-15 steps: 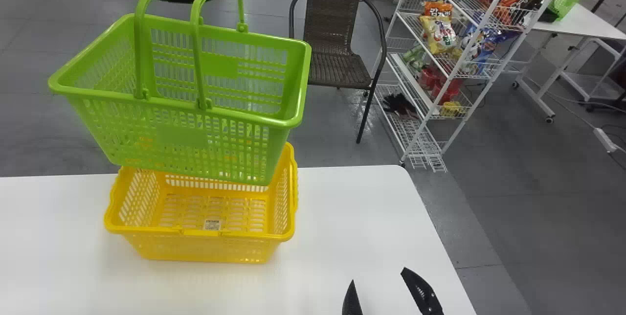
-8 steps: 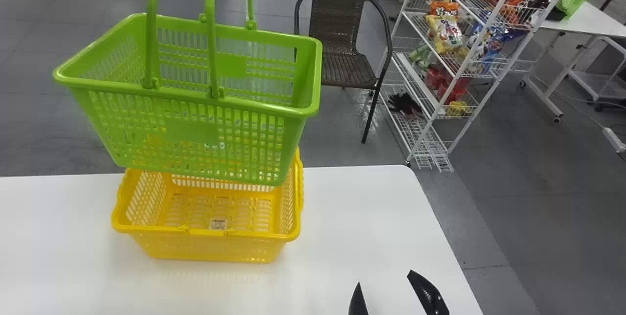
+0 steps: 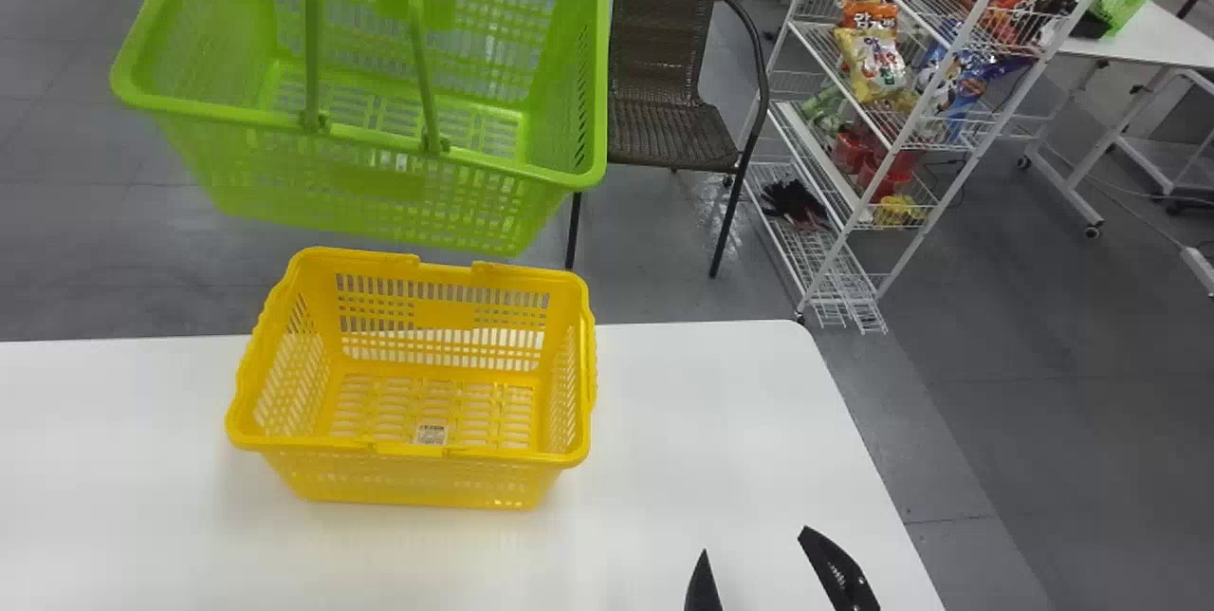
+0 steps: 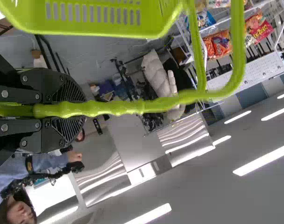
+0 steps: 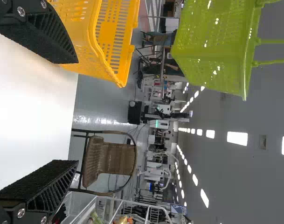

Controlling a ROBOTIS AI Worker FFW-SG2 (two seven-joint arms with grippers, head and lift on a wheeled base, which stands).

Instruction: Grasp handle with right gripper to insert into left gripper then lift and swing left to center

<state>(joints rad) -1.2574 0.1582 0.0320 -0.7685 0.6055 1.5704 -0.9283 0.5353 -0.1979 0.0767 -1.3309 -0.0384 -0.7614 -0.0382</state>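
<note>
I see a free lane over the table (image 3: 721, 421) between my right gripper (image 3: 763, 562) and the yellow basket (image 3: 408, 478); past that basket, the hanging green basket (image 3: 379, 184) and 1 chair (image 3: 669, 132) obstruct me.

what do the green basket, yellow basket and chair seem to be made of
The green basket looks like smooth, glossy plastic: molded slotted walls, with highlights along its rounded rim. The yellow basket seems to be similar molded plastic, judging by its even color and one-piece slotted walls. The chair has a brown woven seat and back, either wicker or synthetic strands, on a dark, slim frame, probably metal.
</note>
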